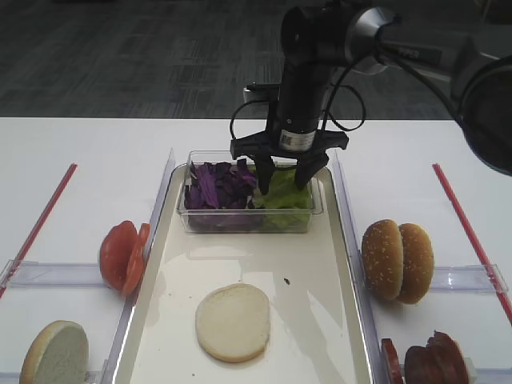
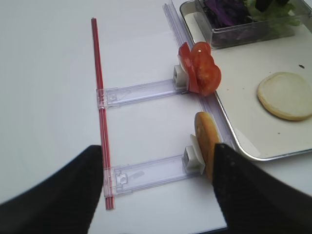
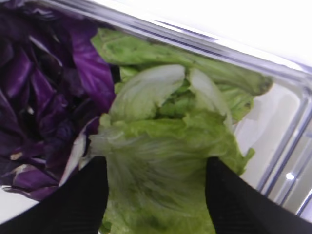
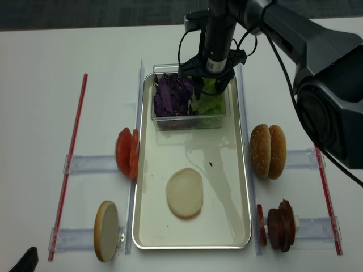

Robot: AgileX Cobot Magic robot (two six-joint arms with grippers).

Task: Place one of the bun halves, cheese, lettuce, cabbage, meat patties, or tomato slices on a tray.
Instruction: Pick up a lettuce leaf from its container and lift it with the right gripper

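Since our right gripper (image 1: 282, 174) hangs w/ fingers (image 3: 80, 204) wide apart over the clear plastic tub (image 1: 250, 220) at the far end of the cream-white tray (image 1: 324, 280), the ruffled light green lettuce (image 3: 165, 161) sits directly btwn and just below them, purple shredded cabbage (image 3: 44, 92) to its left. Straight down looks enough; nothing gripped yet.
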